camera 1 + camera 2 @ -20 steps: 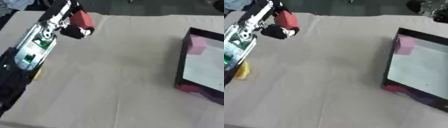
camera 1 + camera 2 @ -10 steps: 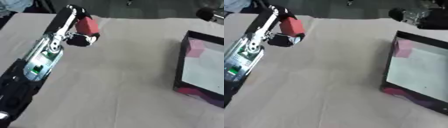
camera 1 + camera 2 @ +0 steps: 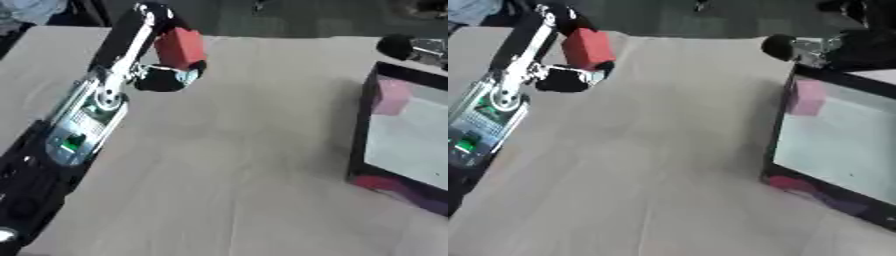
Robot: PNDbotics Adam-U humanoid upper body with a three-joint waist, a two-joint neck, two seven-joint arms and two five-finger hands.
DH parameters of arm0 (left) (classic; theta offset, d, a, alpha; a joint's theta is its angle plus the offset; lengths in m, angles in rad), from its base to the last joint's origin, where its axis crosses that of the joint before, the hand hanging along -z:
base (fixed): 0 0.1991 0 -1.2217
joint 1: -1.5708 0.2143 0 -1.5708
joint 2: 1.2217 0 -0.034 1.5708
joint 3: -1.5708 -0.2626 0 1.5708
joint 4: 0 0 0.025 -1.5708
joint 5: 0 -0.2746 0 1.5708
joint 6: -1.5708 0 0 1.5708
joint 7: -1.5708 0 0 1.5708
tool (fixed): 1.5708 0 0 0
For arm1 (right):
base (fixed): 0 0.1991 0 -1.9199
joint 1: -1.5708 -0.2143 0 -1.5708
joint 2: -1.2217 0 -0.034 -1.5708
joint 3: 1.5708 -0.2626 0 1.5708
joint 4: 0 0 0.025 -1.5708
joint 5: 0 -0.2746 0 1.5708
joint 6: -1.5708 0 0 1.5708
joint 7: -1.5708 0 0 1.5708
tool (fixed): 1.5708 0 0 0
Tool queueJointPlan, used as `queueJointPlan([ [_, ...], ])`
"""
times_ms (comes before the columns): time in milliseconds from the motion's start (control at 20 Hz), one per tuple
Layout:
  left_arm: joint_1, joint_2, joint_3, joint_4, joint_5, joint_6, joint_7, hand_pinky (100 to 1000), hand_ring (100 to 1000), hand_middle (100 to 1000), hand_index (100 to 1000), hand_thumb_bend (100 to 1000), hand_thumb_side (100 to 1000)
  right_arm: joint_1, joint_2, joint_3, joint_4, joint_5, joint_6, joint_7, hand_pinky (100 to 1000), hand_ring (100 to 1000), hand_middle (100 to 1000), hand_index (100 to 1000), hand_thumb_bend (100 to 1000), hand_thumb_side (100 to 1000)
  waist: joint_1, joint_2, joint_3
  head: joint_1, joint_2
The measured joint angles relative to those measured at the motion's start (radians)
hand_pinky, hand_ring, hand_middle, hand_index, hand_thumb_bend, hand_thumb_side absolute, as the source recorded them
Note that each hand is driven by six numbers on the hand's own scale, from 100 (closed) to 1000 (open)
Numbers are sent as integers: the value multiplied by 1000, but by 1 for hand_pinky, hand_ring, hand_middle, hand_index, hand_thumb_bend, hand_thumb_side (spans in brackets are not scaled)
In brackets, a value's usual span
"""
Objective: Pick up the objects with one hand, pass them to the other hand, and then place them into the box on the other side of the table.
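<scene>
On the left, the robot's left hand is lifted above the table, its fingers and thumb curled round a red block that sits between them, clear of the cloth-covered surface. The block is at the far left of the table, well apart from the box on the right. This looks like the carrying part of the first step: the object is picked up and in the air, and the handover is not yet done. Further right, at the far edge near the box, the right hand shows as a dark rounded shape with a silver part behind it; whether its fingers are straight or curled cannot be told from these views. The next move probably calls for the two hands to meet over the middle of the table, with the right hand taking hold of a free face of the block before the left lets go, since the left hand's fingers cover much of it. On the right, the box is a shallow tray with dark walls and a pale floor; a pink block lies inside it against the near-left wall, towards the far corner, and the floor beyond it appears bare.
</scene>
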Motion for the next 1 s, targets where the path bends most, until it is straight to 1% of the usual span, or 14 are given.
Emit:
queueJointPlan([
  [350, 5, 0, 0, 0, 47, -43, 39, 688, 599, 493, 517, 100, 100, 0, 0, 3, 0, -7, -12, 20, 918, 922, 823, 870, 663, 343, -1, 0, 0, 0, 0],
  [650, 10, 0, -1, -3, 75, -76, 69, 679, 594, 490, 517, 100, 100, -1, 0, 7, 0, -42, -2, 50, 919, 928, 825, 875, 662, 348, -5, 0, 0, -1, -2],
  [700, 10, 0, -4, -6, 79, -88, 75, 677, 592, 490, 517, 100, 100, -1, 0, 12, 0, -55, 2, 63, 920, 931, 827, 877, 658, 353, -6, 0, 0, -2, -5],
  [750, 12, 0, -6, -7, 81, -103, 82, 676, 592, 491, 518, 100, 100, -1, 0, 17, 0, -72, 8, 79, 921, 935, 823, 881, 709, 305, -6, 0, 0, -5, -8],
  [800, 13, 0, -8, -11, 83, -120, 88, 678, 593, 493, 518, 100, 100, -2, 0, 24, 0, -92, 13, 100, 922, 937, 831, 884, 650, 365, -6, 0, 0, -10, -9],
  [1000, 12, 2, -27, -33, 62, -195, 106, 680, 599, 500, 518, 100, 100, -10, 0, 50, -1, -171, 32, 201, 927, 946, 836, 893, 651, 375, -10, 1, 0, -25, -17],
])
